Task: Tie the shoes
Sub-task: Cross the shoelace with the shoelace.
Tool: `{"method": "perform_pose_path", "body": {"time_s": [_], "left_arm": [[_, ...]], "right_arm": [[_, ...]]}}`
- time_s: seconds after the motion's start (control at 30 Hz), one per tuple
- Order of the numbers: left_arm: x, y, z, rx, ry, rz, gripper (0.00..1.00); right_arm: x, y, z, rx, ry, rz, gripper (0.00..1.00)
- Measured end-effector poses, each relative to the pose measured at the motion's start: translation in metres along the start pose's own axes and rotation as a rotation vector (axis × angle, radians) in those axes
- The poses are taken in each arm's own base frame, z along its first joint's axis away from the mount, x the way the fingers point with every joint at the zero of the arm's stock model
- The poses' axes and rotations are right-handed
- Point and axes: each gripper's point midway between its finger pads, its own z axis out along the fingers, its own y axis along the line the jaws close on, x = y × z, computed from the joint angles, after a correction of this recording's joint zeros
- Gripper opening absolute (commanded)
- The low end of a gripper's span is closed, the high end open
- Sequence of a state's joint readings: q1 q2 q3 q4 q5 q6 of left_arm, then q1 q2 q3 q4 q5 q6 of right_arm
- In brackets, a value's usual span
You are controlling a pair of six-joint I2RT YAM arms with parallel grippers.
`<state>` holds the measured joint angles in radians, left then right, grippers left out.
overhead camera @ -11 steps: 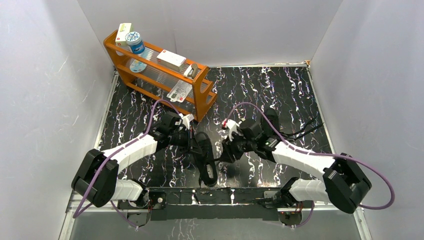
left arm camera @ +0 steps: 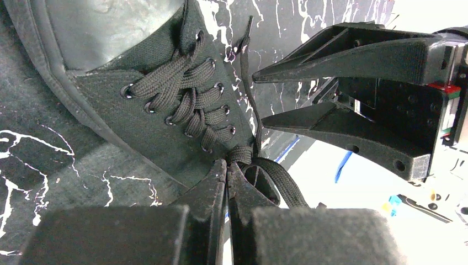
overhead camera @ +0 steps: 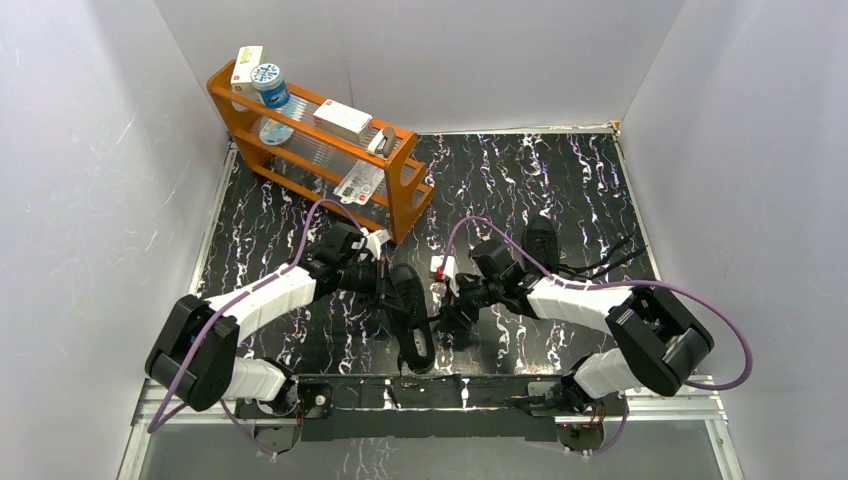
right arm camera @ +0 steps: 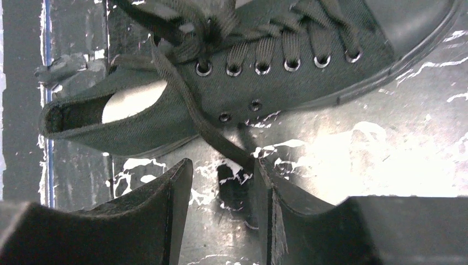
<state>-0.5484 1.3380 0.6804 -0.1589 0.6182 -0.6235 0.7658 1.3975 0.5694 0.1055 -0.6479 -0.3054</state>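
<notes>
The near shoe [overhead camera: 413, 335] lies on the table [overhead camera: 560, 180] between the two arms, toe toward the far side and opening toward the bases. At its top eyelets the left gripper [left arm camera: 226, 168] has its fingers pressed together on the lace loop [left arm camera: 278, 179]. This is probably to keep that side taut and stop the shoe sliding while the other arm works. Just right of the shoe, the right gripper [right arm camera: 222, 164] stands spread, tips low over the table. The free strand [right arm camera: 204, 121] trails off the shoe's side and touches one finger, though I cannot tell whether it sits inside the gap. That looks like lining up for a grasp. Farther right, behind the right arm, lies the second shoe [overhead camera: 541, 238], and the orange rack [overhead camera: 320, 150] stands at the far left.
</notes>
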Motion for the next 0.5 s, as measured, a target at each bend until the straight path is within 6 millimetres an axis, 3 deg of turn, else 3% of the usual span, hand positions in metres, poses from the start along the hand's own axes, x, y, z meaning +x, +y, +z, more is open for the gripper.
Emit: {"method": "perform_pose_path", "body": {"time_s": [0.23, 0.5], "left_arm": [[0.000, 0.000, 0.001, -0.002, 0.009, -0.002, 0.00], [0.000, 0.000, 0.001, 0.002, 0.013, 0.005, 0.00]], "right_arm": [[-0.019, -0.011, 0.006, -0.005, -0.030, -0.077, 0.45], [-0.022, -0.010, 0.011, -0.031, -0.046, -0.064, 0.32]]}}
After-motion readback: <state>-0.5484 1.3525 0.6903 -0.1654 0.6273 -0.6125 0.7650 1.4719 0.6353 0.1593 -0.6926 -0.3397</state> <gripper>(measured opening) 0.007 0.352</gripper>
